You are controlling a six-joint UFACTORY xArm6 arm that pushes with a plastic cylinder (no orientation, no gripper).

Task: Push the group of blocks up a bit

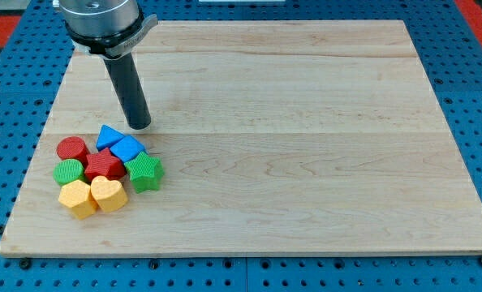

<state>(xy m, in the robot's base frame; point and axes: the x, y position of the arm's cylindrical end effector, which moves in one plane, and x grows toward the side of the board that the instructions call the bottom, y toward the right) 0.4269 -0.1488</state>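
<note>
Wooden board (pixel 306 146), camera view: the blocks sit clustered near its lower-left corner, red cylinder (pixel 72 148), blue triangle (pixel 109 135), green star (pixel 145 172), yellow heart (pixel 108 193) among them. The tip (pixel 139 126) stands just above the cluster. No pincer fitted. Risk: tip is on the wrong side; pushing from here drives blocks down, scattering them.

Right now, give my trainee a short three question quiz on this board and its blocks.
1. True or false: my tip rests below the group, toward the view's bottom.
2. How many yellow blocks are there?
3. Which block lies nearest my tip: A) green star B) blue triangle C) red cylinder?

Key: 1 false, it sits just above the group. 2 two, the yellow heart and its yellow neighbour. 3 B.
</note>
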